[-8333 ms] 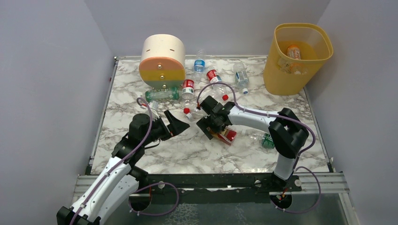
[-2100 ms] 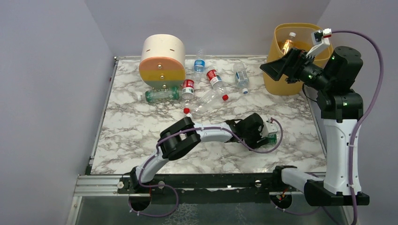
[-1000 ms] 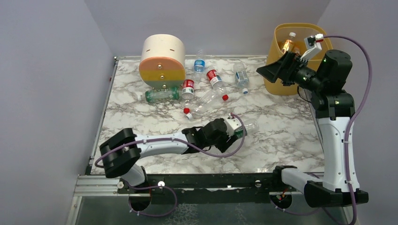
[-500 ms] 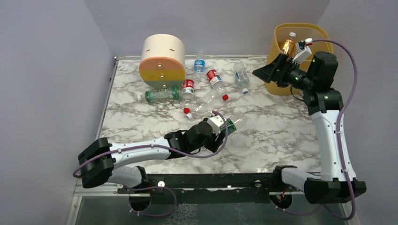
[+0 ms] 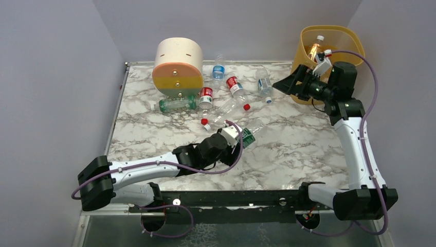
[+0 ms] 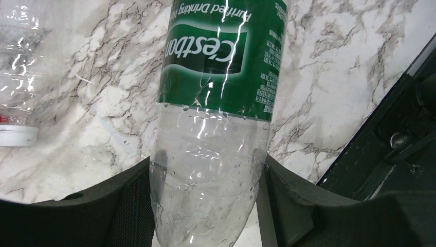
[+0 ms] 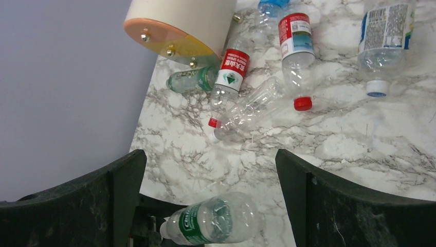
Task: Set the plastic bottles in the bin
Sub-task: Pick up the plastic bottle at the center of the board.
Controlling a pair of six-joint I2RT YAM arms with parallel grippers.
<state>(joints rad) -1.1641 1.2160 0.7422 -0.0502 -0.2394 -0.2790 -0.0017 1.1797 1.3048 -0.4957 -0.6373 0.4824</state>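
Note:
My left gripper (image 5: 235,138) is shut on a clear plastic bottle with a green label (image 5: 251,131), gripping its upper part, and holds it over the middle of the table. In the left wrist view the bottle (image 6: 216,118) fills the gap between the pads (image 6: 128,206). My right gripper (image 5: 284,85) hangs open and empty in front of the yellow bin (image 5: 337,30), pointing left over the table. An orange bottle (image 5: 314,49) stands inside the bin. Several more bottles lie at the back: red-labelled (image 5: 206,95), (image 5: 234,84), blue-labelled (image 5: 218,70), green (image 5: 177,104) and clear (image 5: 230,110).
The round cream, orange and yellow drawer unit (image 5: 177,66) stands at the back left, with bottles around its foot. The right wrist view looks down on it (image 7: 180,23), on the scattered bottles (image 7: 231,69) and on the held green-labelled bottle (image 7: 216,221). Grey walls close in three sides.
My left arm has carried the green-labelled bottle a little left and back over the table. My right gripper, still open, has come left and lower, away from the bin.

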